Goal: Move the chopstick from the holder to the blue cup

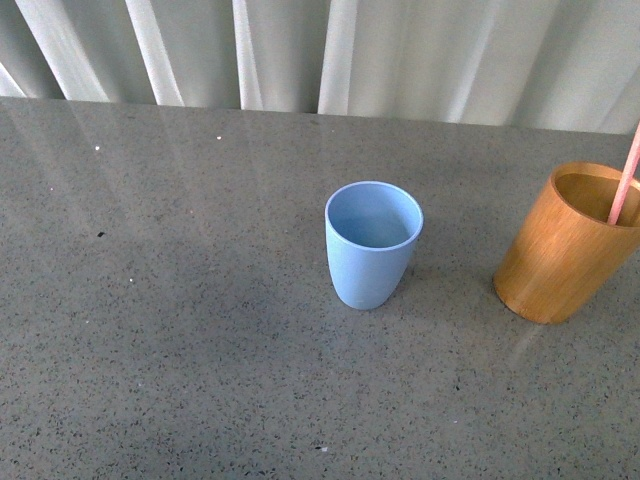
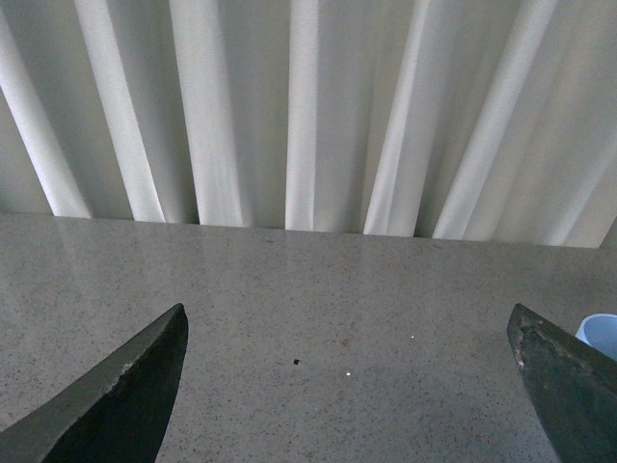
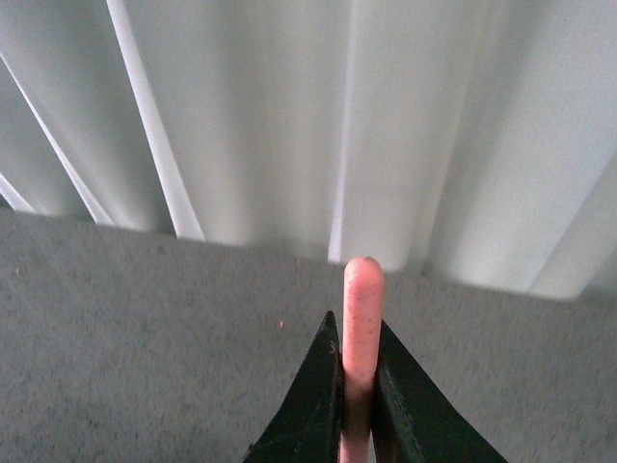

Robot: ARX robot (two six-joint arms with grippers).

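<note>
The light blue cup [image 1: 372, 243] stands upright and empty near the middle of the table. At the right edge stands the orange-brown wooden holder [image 1: 565, 250], with the pink chopstick [image 1: 624, 178] rising out of it and leaving the frame at the top right. Neither arm shows in the front view. In the right wrist view my right gripper [image 3: 359, 328] is shut on the chopstick [image 3: 363, 289], whose rounded end sticks out past the dark fingertips. My left gripper [image 2: 347, 323] is open over bare table, and a sliver of the blue cup [image 2: 600, 330] shows beside one finger.
The speckled grey table [image 1: 180, 330] runs back to a white pleated curtain [image 1: 400, 50]. A few small dark and white specks lie on the table to the left.
</note>
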